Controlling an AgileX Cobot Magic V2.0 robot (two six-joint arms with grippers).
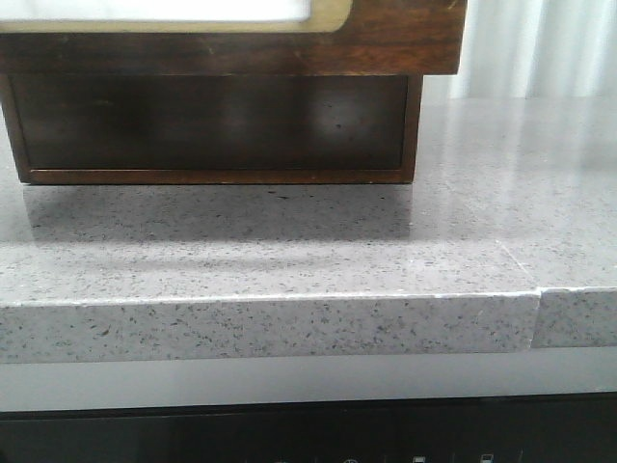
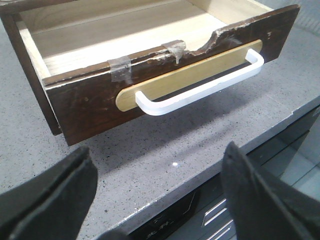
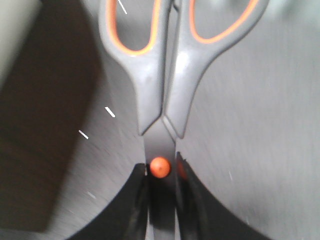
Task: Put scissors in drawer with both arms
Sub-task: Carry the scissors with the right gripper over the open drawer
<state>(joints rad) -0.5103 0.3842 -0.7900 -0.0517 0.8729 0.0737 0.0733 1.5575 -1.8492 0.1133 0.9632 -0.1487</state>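
Scissors (image 3: 162,85) pinched near pivot, apparently, right end effector (image 3: 162,200)

This looks like a kitchen, or a mock-up of one. A speckled grey stone countertop (image 1: 289,318) with a thick front edge runs across the front view, and below that edge sits a black glossy appliance panel (image 1: 308,434) with small white icons (possibly an oven or dishwasher). A dark wooden cabinet (image 1: 217,125) stands on the counter.
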